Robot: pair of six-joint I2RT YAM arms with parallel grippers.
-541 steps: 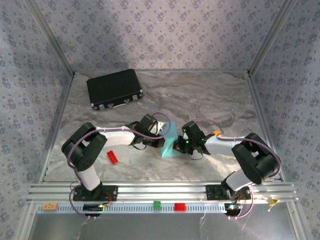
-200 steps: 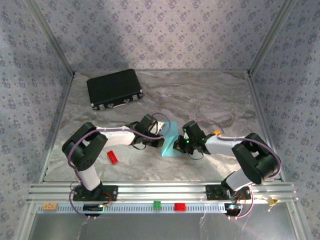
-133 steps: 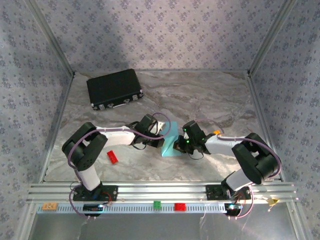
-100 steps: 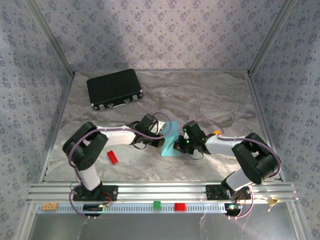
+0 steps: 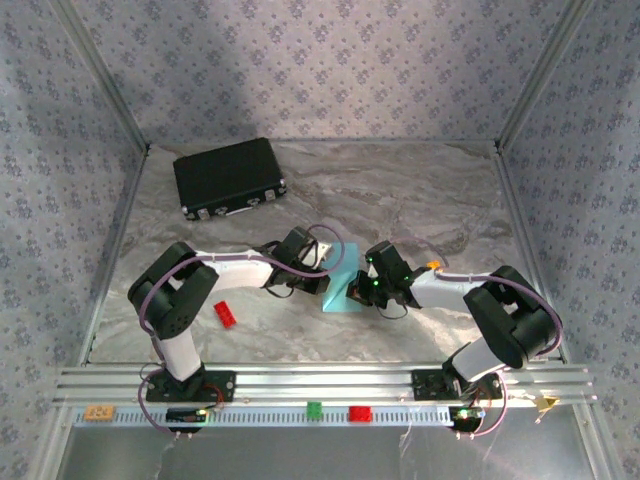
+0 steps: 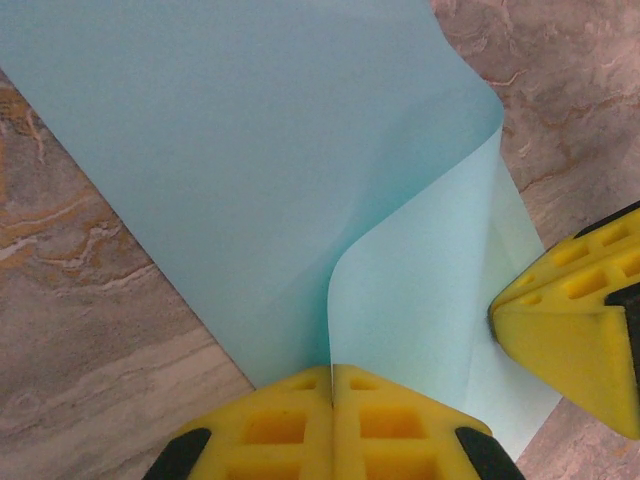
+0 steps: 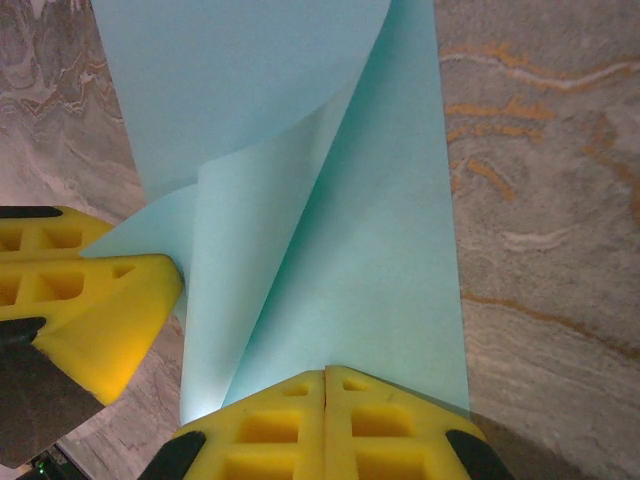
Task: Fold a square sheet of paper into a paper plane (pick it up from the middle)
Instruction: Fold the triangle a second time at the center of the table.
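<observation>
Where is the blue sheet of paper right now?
In the top view the blue sheet is mid-table, partly lifted and curled, pinched between the left gripper and the right gripper, to the right of the small red brick.

— Where do you find the sheet of paper?
— Near the middle of the tabletop, a little toward its near edge. The left gripper pinches its left side, the right gripper its right side, and one flap curls over the flat part.
— And around it?
— You have the case toward the far left corner. The small brick lies left of the paper, beside the left arm. On the front rail, one brick sits with a second brick just right of it.
</observation>
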